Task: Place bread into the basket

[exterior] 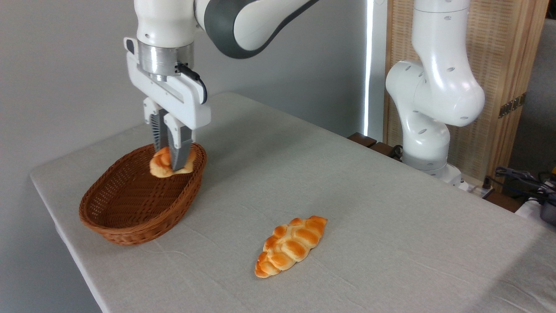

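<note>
The bread (161,165), a small round golden-orange knotted bun, hangs between my fingers over the far end of the basket. My gripper (170,164) points straight down and is shut on the bun, one grey finger across its front. The basket (108,219) is an oval brown wicker one with low sloping sides, lying at the left of the table. The bun hangs well above the basket's rim, clear of the wicker floor.
A longer braided leaf-shaped loaf (292,245) lies on the grey tablecloth right of the basket, toward the front. My arm's white base (428,143) stands at the table's far right edge. The table's left edge runs close to the left of the basket.
</note>
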